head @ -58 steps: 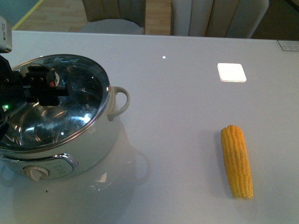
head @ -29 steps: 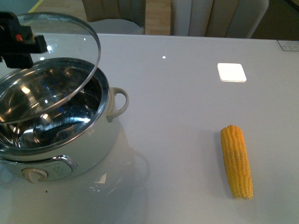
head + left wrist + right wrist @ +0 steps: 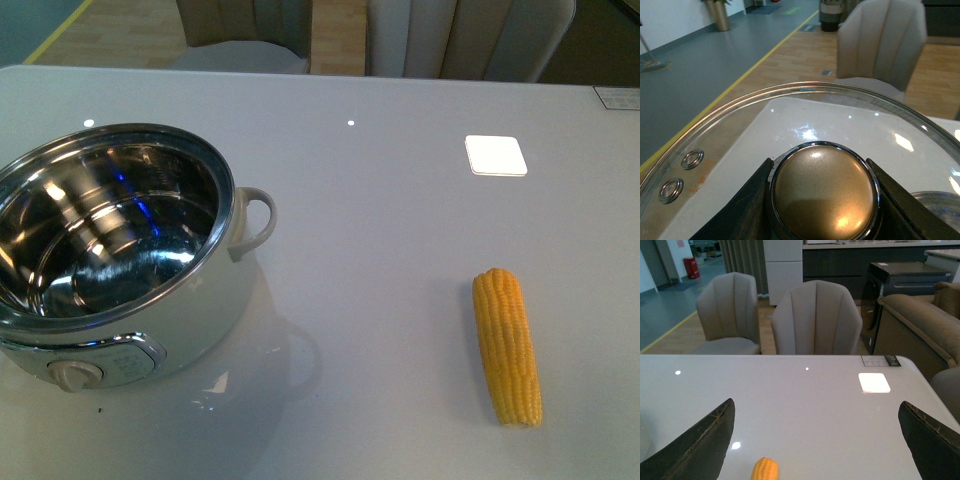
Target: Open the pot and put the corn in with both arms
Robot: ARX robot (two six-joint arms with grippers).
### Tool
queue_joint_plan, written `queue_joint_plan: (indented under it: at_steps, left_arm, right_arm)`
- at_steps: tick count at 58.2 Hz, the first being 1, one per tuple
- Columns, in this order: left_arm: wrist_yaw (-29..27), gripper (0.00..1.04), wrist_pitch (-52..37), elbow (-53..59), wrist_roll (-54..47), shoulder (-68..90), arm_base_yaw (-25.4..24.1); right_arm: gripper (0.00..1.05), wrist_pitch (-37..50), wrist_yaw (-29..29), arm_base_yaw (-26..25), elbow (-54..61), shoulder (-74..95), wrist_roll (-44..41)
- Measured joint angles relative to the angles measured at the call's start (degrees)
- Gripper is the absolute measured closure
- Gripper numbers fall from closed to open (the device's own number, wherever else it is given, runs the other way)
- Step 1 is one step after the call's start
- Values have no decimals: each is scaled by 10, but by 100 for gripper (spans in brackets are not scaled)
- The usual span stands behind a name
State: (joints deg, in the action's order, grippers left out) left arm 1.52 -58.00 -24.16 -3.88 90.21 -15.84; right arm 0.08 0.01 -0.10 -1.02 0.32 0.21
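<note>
pot (image 3: 200,310) lidless, empty | corn (image 3: 508,345) on table (image 3: 380,230) | left fingers (image 3: 735,215) clamp lid knob (image 3: 824,192) | right fingers (image 3: 695,445) wide, empty

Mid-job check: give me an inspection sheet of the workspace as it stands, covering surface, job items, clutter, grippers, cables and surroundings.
Surface: glossy pale grey table, with light reflections.
Pot: round pale grey-white electric pot at the table's left, open, with nothing in its shiny steel interior.
Lid: steel-rimmed glass lid off the pot, out of the front view, held by its bronze-coloured knob.
Corn: yellow husked corn cob lying on the table at right, apart from the pot.
Clutter: small white square on the table; object or reflection, cannot tell.
Grippers: left gripper shut on the knob; right gripper open, empty, above the table.
Cables: nothing seen.
Surroundings: beige padded chairs, wooden floor.
</note>
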Motion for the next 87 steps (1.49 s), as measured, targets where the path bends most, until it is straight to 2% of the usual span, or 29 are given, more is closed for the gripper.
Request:
queue_joint_plan:
  at_steps: [18,28,35,46,72,76,81,87]
  left_arm:
    - [46,60,-104,-2,-19,146,-218]
    - [70,60,-171,-5,-24,247,-276]
    - [87,60,-209,-8,-27,308,-283]
    - [92,60,-212,-8,-26,347,-283]
    - [60,60,-215,-26,-21,443,-261]
    - [47,60,-215,-49,-16,467,-247]
    - [13,60,-205,-151,5,544,-202]
    - [16,60,-188,-243,23,588,-169]
  right_arm:
    - [9,0,0,0,0,0,0]
    - [9,0,0,0,0,0,0]
    - [9,0,0,0,0,0,0]
    - [9,0,0,0,0,0,0]
    - [9,0,0,0,0,0,0]
    - [9,0,0,0,0,0,0]
    - [9,0,0,0,0,0,0]
    - [9,0,0,0,0,-1,0]
